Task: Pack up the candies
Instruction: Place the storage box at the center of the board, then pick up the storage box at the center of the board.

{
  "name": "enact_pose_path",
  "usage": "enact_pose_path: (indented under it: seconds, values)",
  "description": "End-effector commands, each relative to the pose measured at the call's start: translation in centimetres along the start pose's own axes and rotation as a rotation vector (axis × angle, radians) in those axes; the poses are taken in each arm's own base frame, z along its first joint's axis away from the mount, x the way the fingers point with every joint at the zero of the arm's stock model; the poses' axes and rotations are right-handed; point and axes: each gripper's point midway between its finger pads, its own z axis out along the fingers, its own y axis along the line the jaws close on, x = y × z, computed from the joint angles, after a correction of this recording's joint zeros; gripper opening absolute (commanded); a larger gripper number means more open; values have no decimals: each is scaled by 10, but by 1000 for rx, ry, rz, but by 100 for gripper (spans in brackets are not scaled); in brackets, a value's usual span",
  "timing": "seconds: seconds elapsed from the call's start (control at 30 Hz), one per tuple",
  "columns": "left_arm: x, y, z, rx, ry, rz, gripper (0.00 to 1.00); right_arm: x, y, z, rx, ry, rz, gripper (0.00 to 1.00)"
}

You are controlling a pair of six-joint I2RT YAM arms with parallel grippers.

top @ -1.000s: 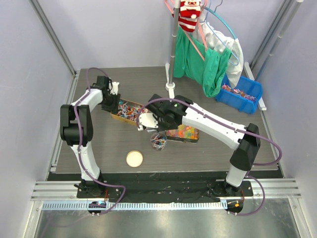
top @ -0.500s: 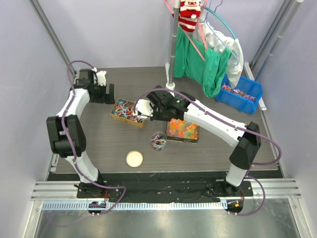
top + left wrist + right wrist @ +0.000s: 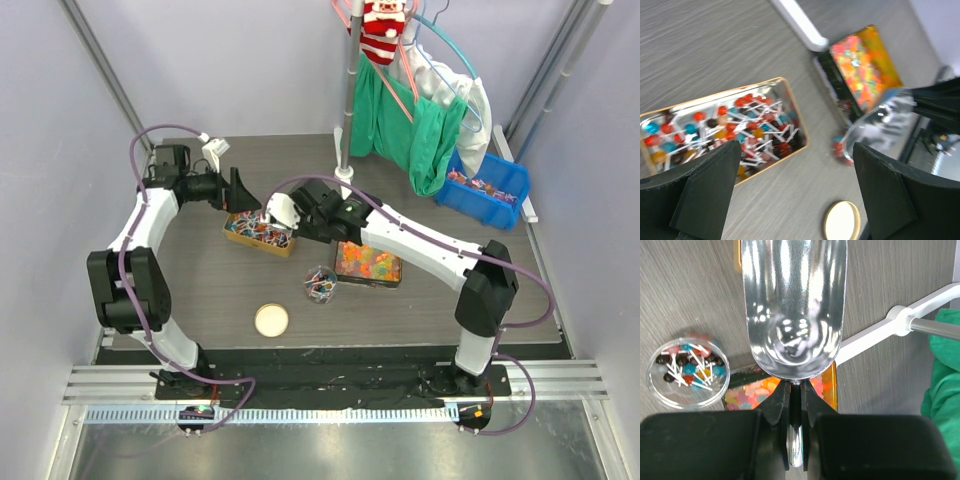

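Observation:
The candies point(image 3: 257, 229) fill a gold rectangular tin on the table, small red, blue and orange sweets with white sticks; they also show in the left wrist view point(image 3: 725, 125). A few more lie in a small clear round jar point(image 3: 320, 284), also in the right wrist view point(image 3: 687, 371). My right gripper point(image 3: 298, 218) is shut on the handle of a shiny metal scoop point(image 3: 794, 305), which looks empty and hangs over the tin's right end. My left gripper point(image 3: 240, 190) is open and empty, above the tin's far edge, and the left wrist view point(image 3: 795, 200) shows it too.
A tin of orange, yellow and green jelly pieces point(image 3: 368, 263) lies right of the jar. A round lid point(image 3: 271, 320) lies near the front. A white stand pole point(image 3: 345, 120) with green cloth and a blue bin point(image 3: 488, 185) stand at the back right.
My right gripper carried the scoop a little way left to over the candy tin. My left gripper went up from the tin's left end, then back toward the tin.

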Motion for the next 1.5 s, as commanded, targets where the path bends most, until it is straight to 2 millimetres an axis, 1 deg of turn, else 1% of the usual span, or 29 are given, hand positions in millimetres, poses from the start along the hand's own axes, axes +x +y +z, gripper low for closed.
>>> enact_pose_path:
  seconds: [0.0, 0.07, 0.17, 0.23, 0.27, 0.3, 0.37, 0.4, 0.47, 0.53, 0.57, 0.67, 0.7, 0.8, 1.0, 1.07, 1.1, 1.13, 1.17, 1.2, 1.23, 1.27, 1.3, 1.33, 1.4, 1.43, 1.47]
  values:
    - [-5, -25, 3, 186, -37, 9, 97, -22, -12, 3, 51, -83, 63, 1]
    - [-3, -25, 6, 194, -29, -4, 97, -24, -10, 7, 42, -87, 67, 1]
    - [1, -25, 10, 204, -18, -9, 97, -34, -12, 6, 41, -114, 86, 1]
    - [4, -23, 15, 191, -5, -8, 95, -40, -12, 7, 38, -125, 95, 1]
    - [6, -22, 18, 183, 2, -5, 94, -44, -15, 4, 46, -136, 100, 1]
    - [8, -16, 20, 146, 12, -7, 94, -47, -15, 4, 42, -141, 102, 1]
    - [15, -10, 27, 121, 37, -7, 92, -55, -19, -1, 47, -157, 104, 1]
    - [18, -6, 29, 107, 47, -11, 91, -55, -18, -1, 42, -154, 105, 1]
    - [27, 7, 36, 51, 85, -26, 89, -63, -19, -6, 39, -170, 107, 1]
    - [30, 18, 38, 14, 105, -34, 88, -67, -17, -10, 36, -176, 106, 1]
    - [38, 24, 42, 11, 129, -63, 86, -71, -20, -14, 44, -185, 109, 1]
    - [42, 31, 45, -1, 152, -79, 84, -77, -23, -21, 47, -203, 120, 1]
    - [48, 24, 54, 16, 179, -77, 84, -77, -24, -22, 47, -205, 122, 1]
    - [48, 24, 55, 16, 182, -76, 84, -78, -24, -23, 43, -207, 123, 1]
    - [34, 20, 49, -6, 136, -38, 85, -63, -20, -12, 55, -153, 103, 1]
    - [24, 20, 42, -28, 98, -17, 90, -54, -16, -6, 53, -128, 98, 1]
    - [20, 20, 39, -37, 83, -10, 91, -52, -16, -6, 64, -124, 95, 1]
    - [13, 16, 36, -42, 59, 12, 91, -50, -16, -5, 67, -119, 91, 1]
    - [7, 26, 24, -72, 26, -4, 92, -44, -13, -3, 66, -104, 86, 1]
    - [5, 31, 19, -95, 14, -7, 92, -42, -14, -3, 76, -101, 86, 1]
    - [4, 42, 14, -156, 12, -5, 91, -40, -14, -3, 81, -97, 83, 1]
    - [1, 46, 9, -198, 11, 19, 91, -37, -14, -1, 84, -86, 79, 1]
    - [3, 54, 6, -244, 22, 32, 91, -36, -14, -1, 87, -84, 79, 1]
    - [5, 65, 0, -318, 36, 44, 90, -34, -15, -1, 95, -78, 74, 1]
    - [8, 77, -6, -391, 60, 67, 90, -33, -16, 0, 103, -71, 73, 1]
    - [10, 88, -11, -450, 82, 68, 90, -33, -16, -1, 106, -71, 75, 1]
    - [17, 92, -12, -472, 114, 55, 90, -33, -17, -1, 106, -73, 77, 1]
